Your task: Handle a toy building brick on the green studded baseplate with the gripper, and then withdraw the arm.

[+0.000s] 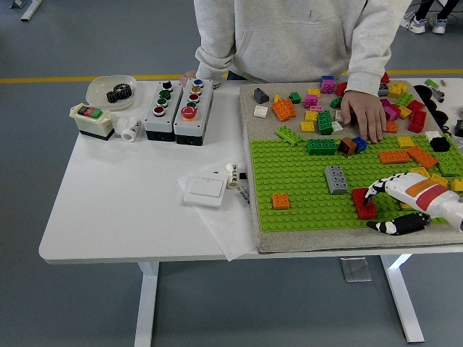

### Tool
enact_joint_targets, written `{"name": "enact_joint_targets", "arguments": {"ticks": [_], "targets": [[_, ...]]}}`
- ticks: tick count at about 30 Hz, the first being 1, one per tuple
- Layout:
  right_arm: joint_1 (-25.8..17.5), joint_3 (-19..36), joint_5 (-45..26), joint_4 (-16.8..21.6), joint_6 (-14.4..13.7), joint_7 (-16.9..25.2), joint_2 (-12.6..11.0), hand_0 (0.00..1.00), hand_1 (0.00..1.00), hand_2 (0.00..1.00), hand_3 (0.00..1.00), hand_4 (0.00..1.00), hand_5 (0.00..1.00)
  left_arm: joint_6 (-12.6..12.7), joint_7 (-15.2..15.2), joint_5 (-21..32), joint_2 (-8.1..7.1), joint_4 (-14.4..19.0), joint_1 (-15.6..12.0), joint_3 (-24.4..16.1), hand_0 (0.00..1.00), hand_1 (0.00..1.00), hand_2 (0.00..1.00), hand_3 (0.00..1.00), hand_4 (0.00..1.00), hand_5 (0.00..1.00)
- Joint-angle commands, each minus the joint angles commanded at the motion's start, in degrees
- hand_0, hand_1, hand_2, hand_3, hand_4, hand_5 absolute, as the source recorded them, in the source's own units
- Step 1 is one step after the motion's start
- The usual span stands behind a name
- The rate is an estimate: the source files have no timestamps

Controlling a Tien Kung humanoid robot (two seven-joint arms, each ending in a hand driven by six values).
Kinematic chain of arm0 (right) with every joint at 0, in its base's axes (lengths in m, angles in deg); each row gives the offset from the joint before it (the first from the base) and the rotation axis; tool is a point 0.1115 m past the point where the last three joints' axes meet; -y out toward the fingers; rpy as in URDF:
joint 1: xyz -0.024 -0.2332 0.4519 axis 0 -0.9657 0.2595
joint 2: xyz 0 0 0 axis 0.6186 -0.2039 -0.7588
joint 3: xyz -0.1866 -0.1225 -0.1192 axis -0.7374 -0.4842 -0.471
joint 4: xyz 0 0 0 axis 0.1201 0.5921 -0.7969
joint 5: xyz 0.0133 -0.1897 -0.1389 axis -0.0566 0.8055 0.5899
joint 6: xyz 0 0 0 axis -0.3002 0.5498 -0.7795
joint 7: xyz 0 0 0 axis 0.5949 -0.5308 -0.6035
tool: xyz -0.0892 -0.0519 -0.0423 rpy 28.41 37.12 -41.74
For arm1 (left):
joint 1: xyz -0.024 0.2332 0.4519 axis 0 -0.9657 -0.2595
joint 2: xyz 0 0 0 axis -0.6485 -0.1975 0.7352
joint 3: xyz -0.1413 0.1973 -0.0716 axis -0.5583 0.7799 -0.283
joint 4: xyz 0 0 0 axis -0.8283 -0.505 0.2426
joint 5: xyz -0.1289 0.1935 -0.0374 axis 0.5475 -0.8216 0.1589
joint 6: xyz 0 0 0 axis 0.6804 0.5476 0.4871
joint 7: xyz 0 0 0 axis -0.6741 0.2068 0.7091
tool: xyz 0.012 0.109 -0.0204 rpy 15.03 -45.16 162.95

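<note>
The scene is bright and evenly lit by soft, diffuse light from above, with no hard glare. The white counter (123,195) reads clean and slightly bluish, short of blown out. Shadows are faint and short: a soft one lies under the counter's near edge and on the grey floor (87,303) around the legs. The green baseplate (304,184) keeps saturated colour, its studs visible as fine grain. Focus holds across the frame; small details are soft from low resolution. Straight edges bow only slightly toward the borders.
</note>
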Motion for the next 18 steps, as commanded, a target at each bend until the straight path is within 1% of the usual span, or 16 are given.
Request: {"name": "enact_joint_targets", "arguments": {"ticks": [18], "targets": [[0.12,-0.41,0.4,-1.33,-0.14,-0.15,0.62,0.732,0.699,0.719,0.604,0.801,0.542,-0.08,0.14,-0.27,0.1,0.03,-0.09,-0.01,0.727,0.731,0.741,0.6,0.666,0.604]]}}
